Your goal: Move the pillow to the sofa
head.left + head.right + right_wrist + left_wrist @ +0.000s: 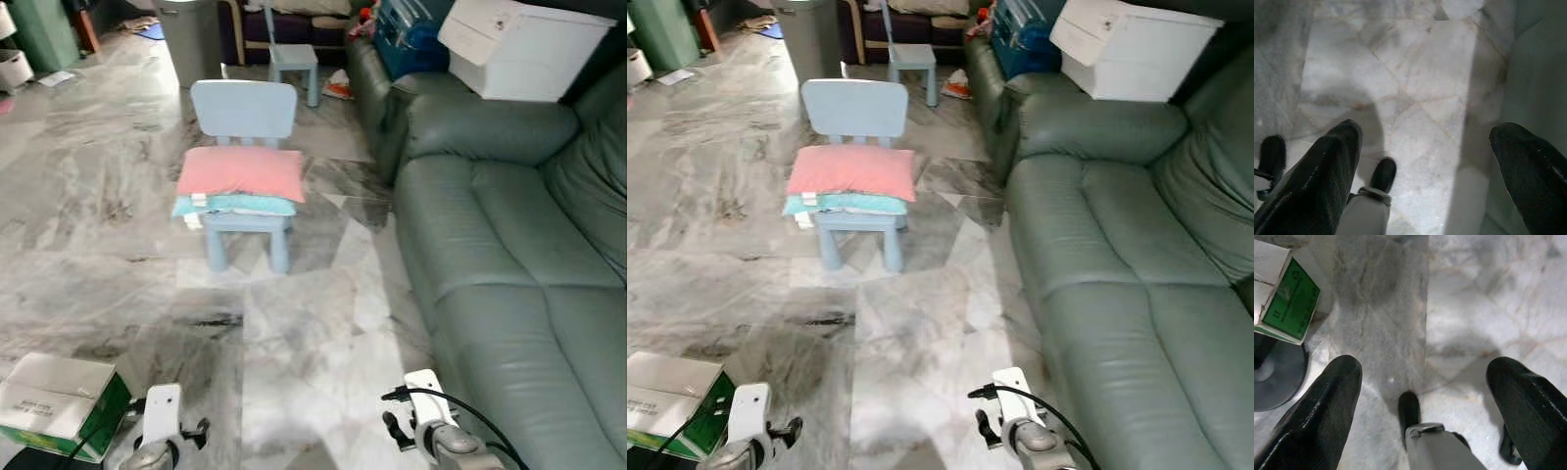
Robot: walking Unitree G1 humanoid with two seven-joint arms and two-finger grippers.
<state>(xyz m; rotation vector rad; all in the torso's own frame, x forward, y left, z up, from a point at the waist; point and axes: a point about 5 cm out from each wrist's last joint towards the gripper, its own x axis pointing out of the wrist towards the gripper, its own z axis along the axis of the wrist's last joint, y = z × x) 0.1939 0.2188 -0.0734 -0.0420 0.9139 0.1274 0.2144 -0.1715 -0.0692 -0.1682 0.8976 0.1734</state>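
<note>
Pillow-moving is not yet begun: nearest, the left gripper (1425,377) and right gripper (1425,142) are held low over the floor (294,333), fingers spread and empty. Farther off, the pillow (242,172) is seen on a chair (245,113), left of the sofa (509,264).

Pink cloth pillow (241,173); smooth plastic chair (244,110); glossy marble floor (108,196); leather-look sofa (509,274).

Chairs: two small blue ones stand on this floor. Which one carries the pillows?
The nearer chair, beside the sofa, carries a pink pillow over a teal one. The far chair has a bare seat.
</note>
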